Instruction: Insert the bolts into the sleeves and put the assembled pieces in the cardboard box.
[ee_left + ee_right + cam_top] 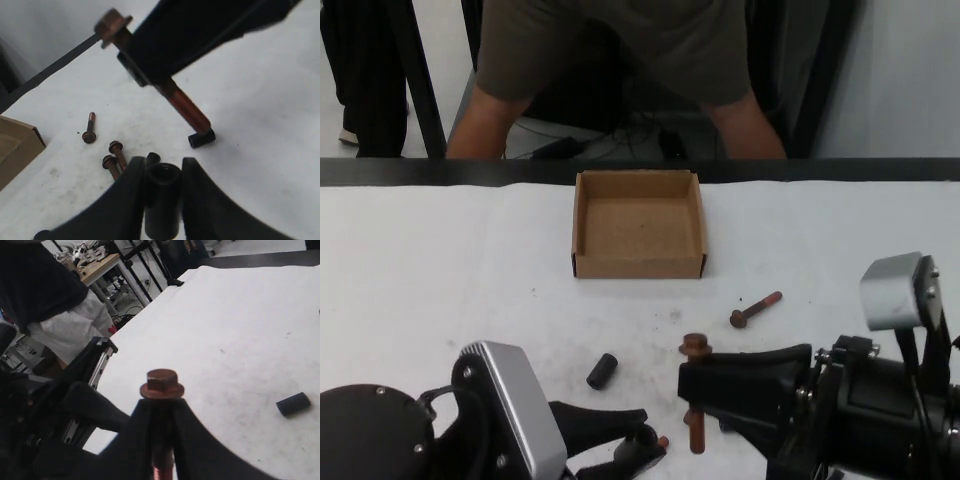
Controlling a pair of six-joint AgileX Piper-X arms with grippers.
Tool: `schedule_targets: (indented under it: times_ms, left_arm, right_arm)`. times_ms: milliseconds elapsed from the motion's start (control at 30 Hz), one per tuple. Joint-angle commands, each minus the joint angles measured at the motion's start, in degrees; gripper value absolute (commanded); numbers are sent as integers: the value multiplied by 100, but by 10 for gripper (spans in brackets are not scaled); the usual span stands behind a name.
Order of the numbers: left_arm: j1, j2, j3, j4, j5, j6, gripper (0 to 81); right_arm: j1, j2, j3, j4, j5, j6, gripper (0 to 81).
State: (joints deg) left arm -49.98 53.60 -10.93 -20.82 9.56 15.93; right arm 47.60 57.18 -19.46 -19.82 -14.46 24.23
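Insertion pending: right gripper clamps a coppery hex-head bolt, left gripper a black tubular sleeve; next likely needs tip-to-bore alignment.

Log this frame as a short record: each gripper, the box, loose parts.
left gripper: shut on black sleeve
right gripper: shut on bolt, head up
cardboard box: far middle of bench
loose bolt: lying between box and held bolt
loose sleeve: lying near left gripper
stage: bolt not yet in sleeve
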Motion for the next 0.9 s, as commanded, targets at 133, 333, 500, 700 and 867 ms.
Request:
schedule_targets:
  times_ms: [133, 333, 500, 700, 867]
  left_arm:
    - [-82, 238, -1, -381, 130, -1176, 8]
    - [-262, 428, -1, -424, 405, -1362, 8]
    - [-290, 493, -1, -743, 578, -1725, 8]
    - [-290, 489, -1, -865, 505, -1760, 8]
    - [-290, 489, -1, -929, 505, -1961, 8]
  right_arm:
    - [41, -57, -76, -232, 136, -95, 2]
    - [41, -25, -120, -187, 136, -334, 2]
    - [41, 23, -120, -187, 136, -364, 2]
    - [41, 23, -120, -187, 136, -364, 2]
    - [41, 23, -120, -187, 121, -363, 2]
